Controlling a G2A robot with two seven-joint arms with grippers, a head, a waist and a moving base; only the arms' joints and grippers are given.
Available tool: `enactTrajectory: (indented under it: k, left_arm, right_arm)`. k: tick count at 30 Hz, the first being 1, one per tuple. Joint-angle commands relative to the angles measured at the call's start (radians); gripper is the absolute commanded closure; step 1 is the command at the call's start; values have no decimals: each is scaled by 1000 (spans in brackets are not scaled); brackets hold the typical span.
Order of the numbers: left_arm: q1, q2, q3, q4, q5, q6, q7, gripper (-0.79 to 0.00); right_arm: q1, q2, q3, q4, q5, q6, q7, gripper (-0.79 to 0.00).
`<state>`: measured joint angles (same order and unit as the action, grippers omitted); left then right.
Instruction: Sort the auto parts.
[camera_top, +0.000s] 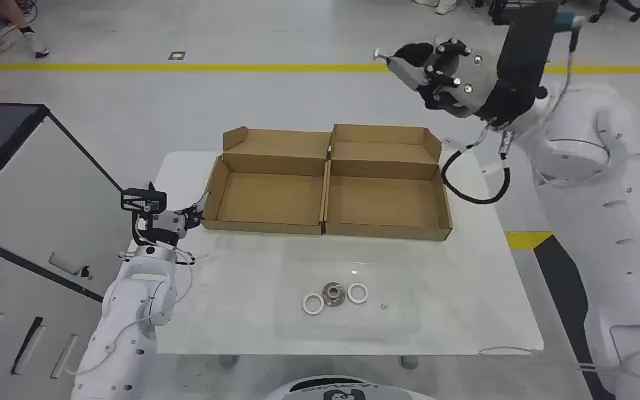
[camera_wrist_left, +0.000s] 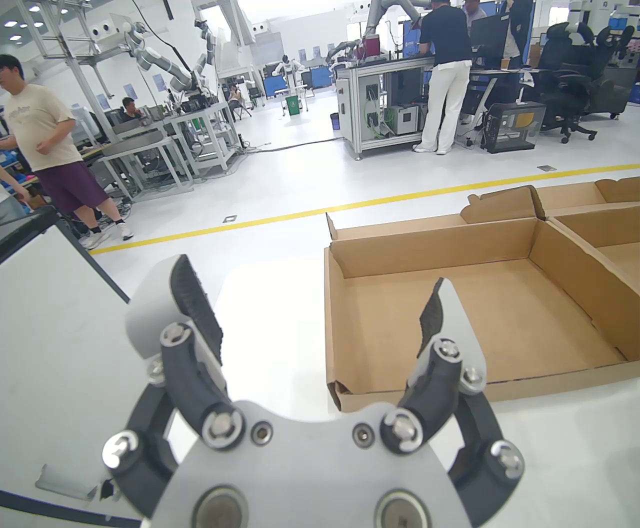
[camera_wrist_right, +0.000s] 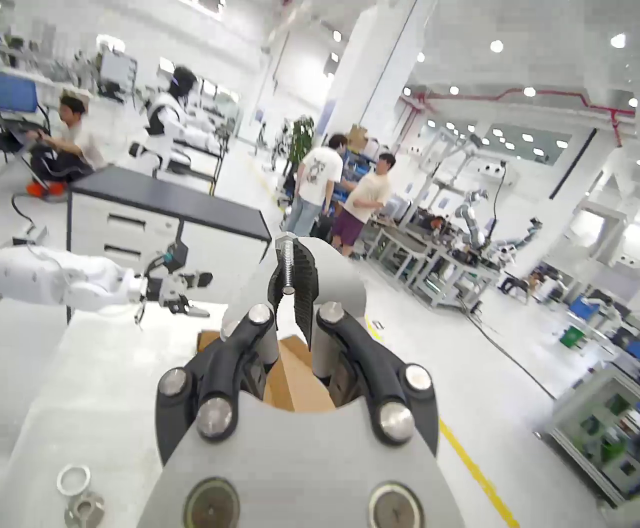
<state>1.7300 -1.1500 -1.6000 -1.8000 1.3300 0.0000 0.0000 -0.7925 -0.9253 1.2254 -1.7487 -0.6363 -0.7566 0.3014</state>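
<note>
Above the boxes' (camera_top: 327, 190) far edge, the right gripper (camera_top: 402, 62), pinching a bolt (camera_wrist_right: 287, 270), should descend into a box before releasing.

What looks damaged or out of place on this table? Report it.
The left cardboard box is torn at its near corner. The right gripper, jaws shut on a bolt, hangs high, apparently past the far edge of the table.
</note>
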Motion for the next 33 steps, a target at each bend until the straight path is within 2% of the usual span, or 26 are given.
enactTrajectory:
  k: [1,6,10,22,28,33]
  left_arm:
    - [0,0,0,0,0,0,0,-785]
    - [0,0,0,0,0,0,0,-785]
    - [0,0,0,0,0,0,0,-785]
    - [0,0,0,0,0,0,0,-785]
    - [0,0,0,0,0,0,0,-785]
    - [0,0,0,0,0,0,0,-785]
  right_arm:
    - [28,2,-9,8,-30,-4,88,0]
    - [89,4,-48,28,-101,-36,244,0]
    - [127,4,-83,56,-186,-73,317,0]
    - [221,-5,-208,163,-412,-193,431,0]
    - [308,-30,-316,266,-484,-254,460,0]
    - [390,-60,-440,366,-525,-256,442,0]
